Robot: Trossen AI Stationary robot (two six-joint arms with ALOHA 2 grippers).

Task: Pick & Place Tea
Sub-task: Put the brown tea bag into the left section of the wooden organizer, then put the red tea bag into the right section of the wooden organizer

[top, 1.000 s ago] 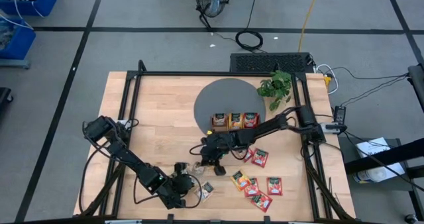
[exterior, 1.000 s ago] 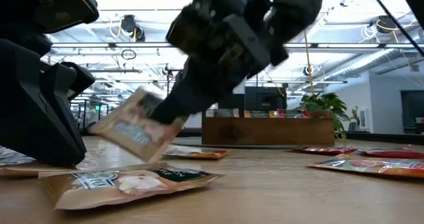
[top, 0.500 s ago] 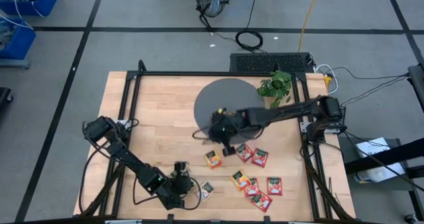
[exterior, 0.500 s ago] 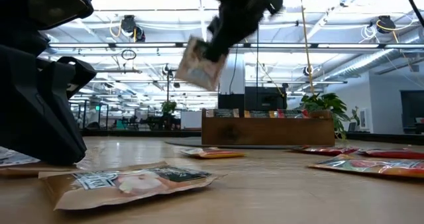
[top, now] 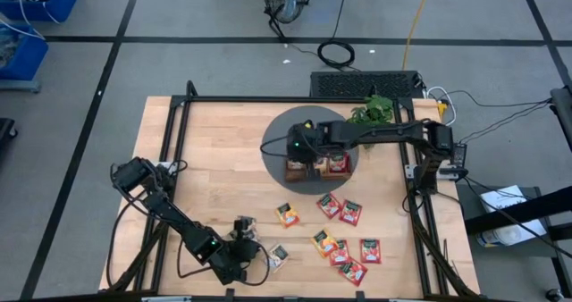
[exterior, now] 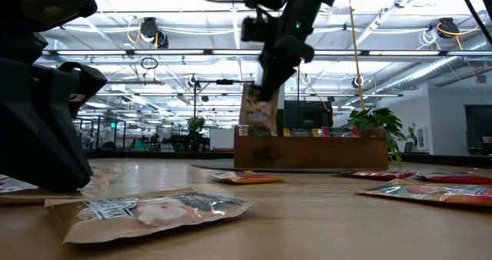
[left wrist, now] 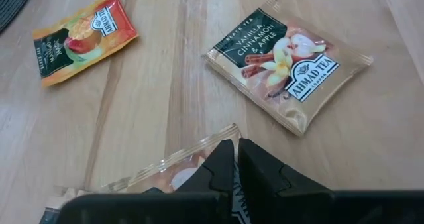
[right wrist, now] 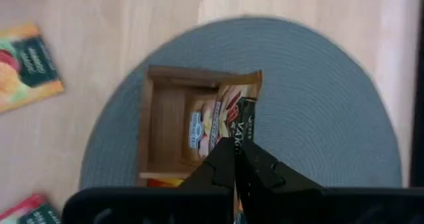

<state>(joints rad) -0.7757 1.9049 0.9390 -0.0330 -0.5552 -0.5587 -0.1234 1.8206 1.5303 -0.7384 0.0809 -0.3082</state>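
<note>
One beige sachet [right wrist: 228,121], pinched in right fingers [right wrist: 225,159], hangs over wooden tray [right wrist: 162,121].

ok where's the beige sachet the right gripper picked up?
In the right gripper, hanging just above the wooden tray on the grey mat, over its left-hand compartment in the high view; the low view shows the sachet dangling at the tray's left end.

Right dark six-joint arm stretches leftward across the surface, its gripper [top: 299,146] raised, jaws pinched together. Left dark arm folds low at the near edge, gripper [top: 243,245] down, jaws nearly closed.
</note>
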